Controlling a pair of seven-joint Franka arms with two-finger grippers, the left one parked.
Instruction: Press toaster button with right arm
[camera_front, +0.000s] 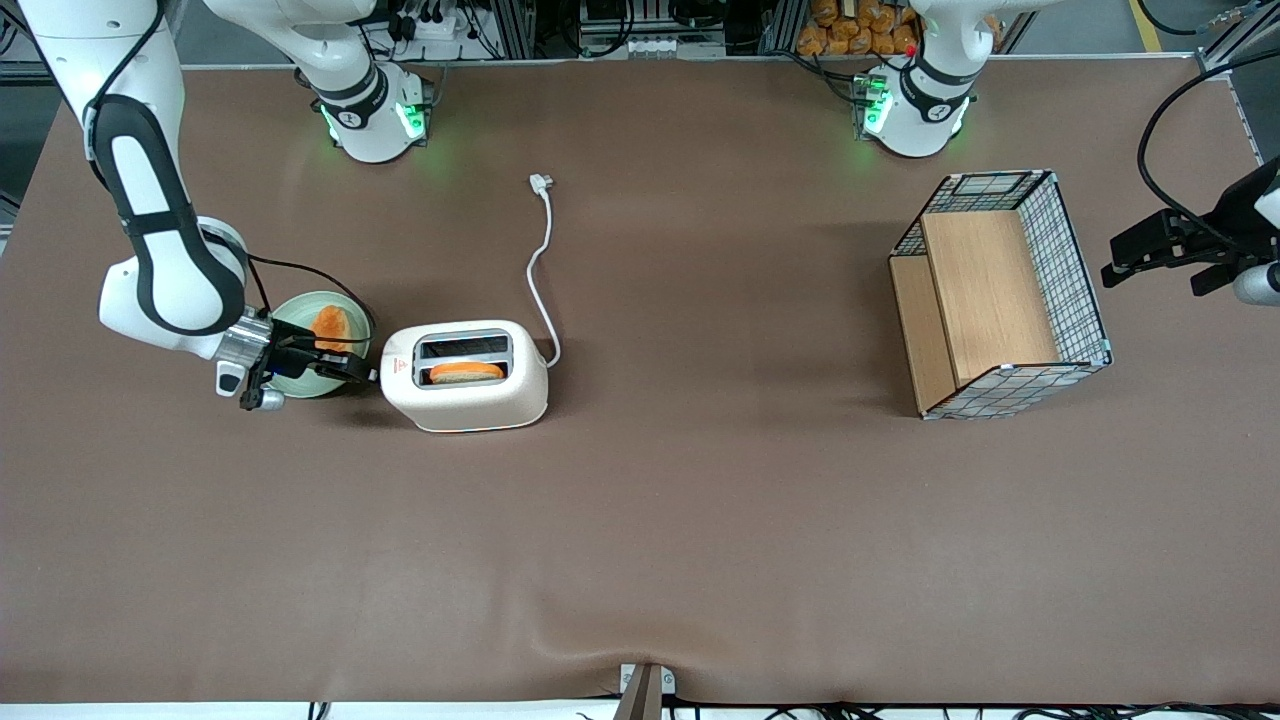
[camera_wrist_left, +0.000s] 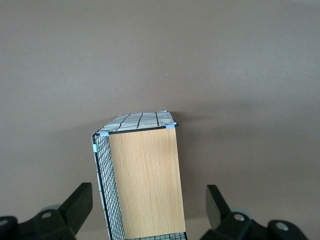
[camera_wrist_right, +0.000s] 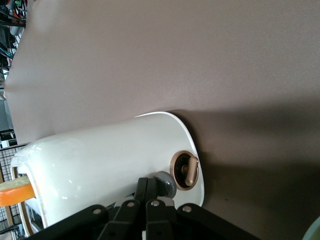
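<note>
The cream-white toaster (camera_front: 467, 375) stands on the brown table with an orange-crusted slice in the slot nearer the front camera. Its white cord (camera_front: 541, 270) trails away toward the arm bases. The right arm (camera_front: 160, 260) reaches in from the working arm's end. My gripper (camera_front: 368, 376) is shut, its tips at the toaster's narrow end face by the red label. In the right wrist view the closed fingertips (camera_wrist_right: 148, 187) rest against the grey button (camera_wrist_right: 165, 183) on the toaster (camera_wrist_right: 110, 165), beside a copper-ringed dial (camera_wrist_right: 185, 170).
A pale green plate (camera_front: 322, 345) with an orange piece of food sits under the wrist, beside the toaster. A wire basket with wooden panels (camera_front: 1000, 295) stands toward the parked arm's end; it also shows in the left wrist view (camera_wrist_left: 142, 175).
</note>
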